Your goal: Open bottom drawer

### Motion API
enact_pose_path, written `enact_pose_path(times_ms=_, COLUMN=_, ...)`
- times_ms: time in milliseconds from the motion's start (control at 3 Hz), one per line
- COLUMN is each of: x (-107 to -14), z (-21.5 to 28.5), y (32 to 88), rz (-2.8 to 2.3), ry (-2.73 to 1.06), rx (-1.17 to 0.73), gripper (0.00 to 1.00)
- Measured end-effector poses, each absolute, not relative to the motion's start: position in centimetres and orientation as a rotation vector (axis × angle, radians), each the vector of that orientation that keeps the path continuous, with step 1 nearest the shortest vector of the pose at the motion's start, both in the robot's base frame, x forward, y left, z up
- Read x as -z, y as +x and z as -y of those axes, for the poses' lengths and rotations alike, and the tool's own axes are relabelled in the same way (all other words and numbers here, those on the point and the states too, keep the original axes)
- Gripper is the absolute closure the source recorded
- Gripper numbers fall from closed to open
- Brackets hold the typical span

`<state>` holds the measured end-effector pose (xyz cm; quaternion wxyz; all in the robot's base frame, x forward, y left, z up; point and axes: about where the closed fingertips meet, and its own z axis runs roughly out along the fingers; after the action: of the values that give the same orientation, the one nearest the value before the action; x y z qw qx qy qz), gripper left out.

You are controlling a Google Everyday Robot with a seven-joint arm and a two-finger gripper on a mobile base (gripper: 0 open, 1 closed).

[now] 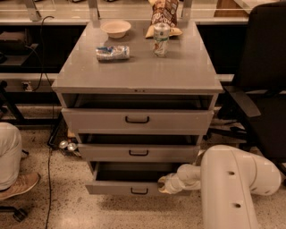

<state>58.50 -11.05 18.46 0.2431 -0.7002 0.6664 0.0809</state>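
Observation:
The bottom drawer (117, 188) is the lowest of three in the grey cabinet (138, 71). It stands pulled out, with its dark inside showing behind the grey front. Its small black loop handle (139, 191) is at the middle of the front. My gripper (163, 183) is at the end of the white arm (228, 183), which comes in from the lower right. The gripper sits at the top edge of the drawer front, just right of the handle.
The top drawer (136, 120) and middle drawer (138, 152) are slightly out. On the cabinet top are a bowl (115, 27), a lying can (112, 52), an upright can (161, 39) and a chip bag (164, 13). A black chair (263, 89) stands right. A person's leg (9, 156) is left. Cans (67, 145) lie on the floor.

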Motion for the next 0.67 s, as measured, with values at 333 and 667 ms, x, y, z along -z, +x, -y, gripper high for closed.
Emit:
enact_pose_path(times_ms=333, x=-18.86, z=11.13, y=57.83, rz=-1.829, ry=-1.907, rx=-0.252, gripper=1.0)
enact_pose_path(times_ms=667, x=-18.79, z=11.14, y=57.24, rz=-1.825, ry=-1.912, rx=-0.266, gripper=1.0)
